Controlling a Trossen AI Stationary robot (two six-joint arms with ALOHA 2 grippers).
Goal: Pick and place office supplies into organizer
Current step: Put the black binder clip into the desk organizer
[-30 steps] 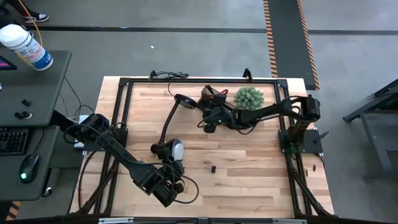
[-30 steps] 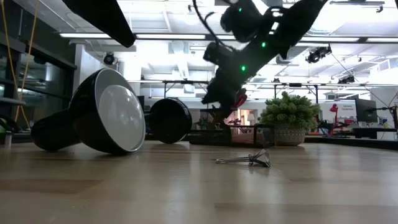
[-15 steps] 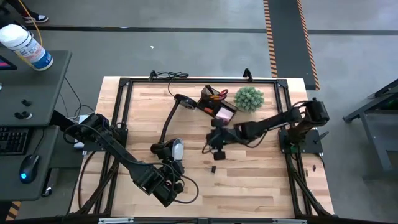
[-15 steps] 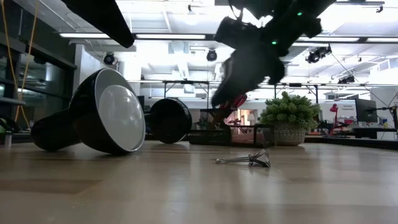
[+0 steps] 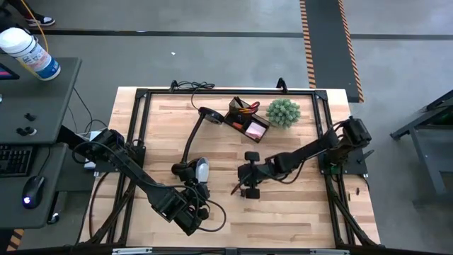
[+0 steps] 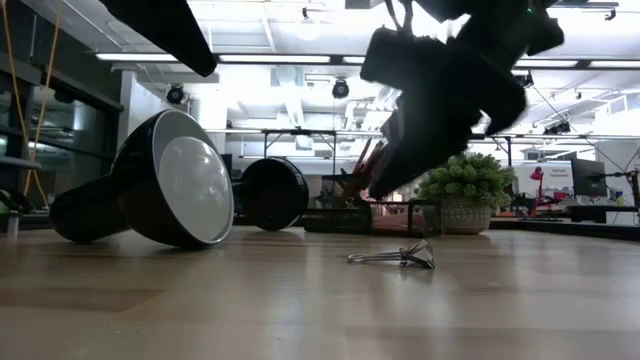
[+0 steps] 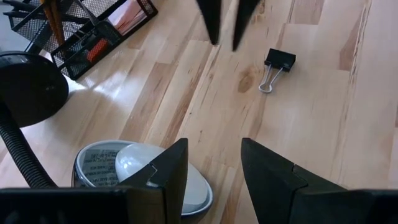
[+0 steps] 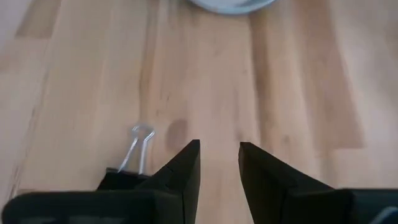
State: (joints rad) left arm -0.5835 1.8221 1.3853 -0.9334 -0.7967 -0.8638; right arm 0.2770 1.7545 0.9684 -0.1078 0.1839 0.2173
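Binder clip lies flat on the wooden bench, out in the open middle, its wire handles pointing toward the lamp head. Over it hangs the right hand, fingers spread apart with nothing between them, the clip showing just beside one dark fingertip in its own wrist view. The right arm reaches long and low from its base at the bench's right edge, stretched across toward the centre, wrist bent so the hand points down at the boards. From the low view the hand is a dark mass tilted above the clip, not touching it, a clear gap of air between fingertips and the metal.

Well behind, near the far rail, sits the organizer, a black mesh caddy with orange handles and a pink pad showing in it; the left wrist view catches its mesh corner too. Just beside it is the green spiky plant ball.

The left arm waits folded at the near-left side, its hand held well above the boards, next to the lamp head. Its fingers stand apart, holding nothing, looking across the boards at the clip and at the right hand's two tips hanging above.
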